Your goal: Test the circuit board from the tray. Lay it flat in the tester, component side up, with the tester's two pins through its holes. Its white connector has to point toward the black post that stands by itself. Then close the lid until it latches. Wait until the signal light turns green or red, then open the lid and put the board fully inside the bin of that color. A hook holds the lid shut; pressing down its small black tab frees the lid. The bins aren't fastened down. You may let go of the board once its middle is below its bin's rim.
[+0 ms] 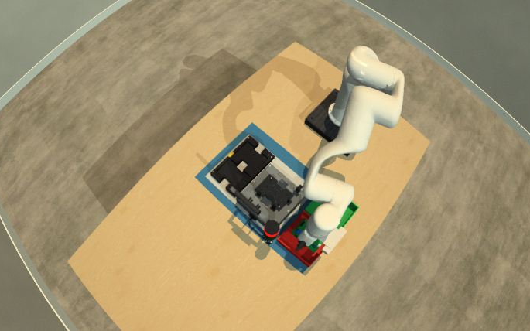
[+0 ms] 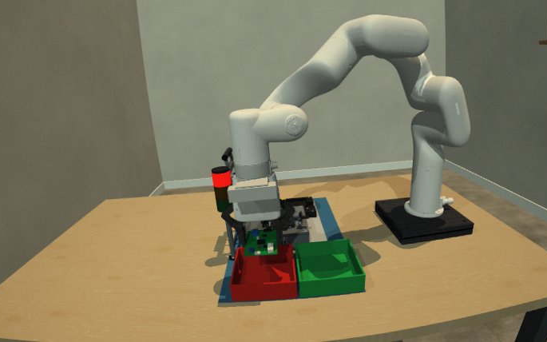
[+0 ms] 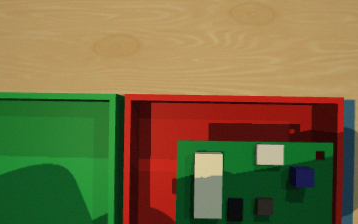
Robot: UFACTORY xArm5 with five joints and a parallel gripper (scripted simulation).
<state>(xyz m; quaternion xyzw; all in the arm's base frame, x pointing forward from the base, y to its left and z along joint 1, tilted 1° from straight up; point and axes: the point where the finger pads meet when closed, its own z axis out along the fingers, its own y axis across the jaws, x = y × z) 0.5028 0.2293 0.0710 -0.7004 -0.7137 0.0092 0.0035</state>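
Note:
My gripper (image 2: 260, 244) is shut on the green circuit board (image 2: 267, 238) (image 3: 245, 184), held by its side edges. The board is level, component side up, over the red bin (image 2: 262, 292) (image 3: 230, 98) (image 1: 292, 250) and appears above its rim. In the wrist view its right edge is close to the bin's right wall. The signal light (image 2: 221, 178) (image 1: 271, 234) glows red. The tester (image 1: 275, 192) has its lid (image 1: 243, 199) open and raised, and no board in it. The fingertips are out of the wrist view; the arm hides part of the board from above.
The green bin (image 2: 330, 287) (image 3: 45, 96) (image 1: 353, 211) stands beside the red bin and is empty. The signal light's pole stands near the red bin's back corner. The black tray (image 1: 234, 169) lies on the tester's far side from the bins, with no board in it.

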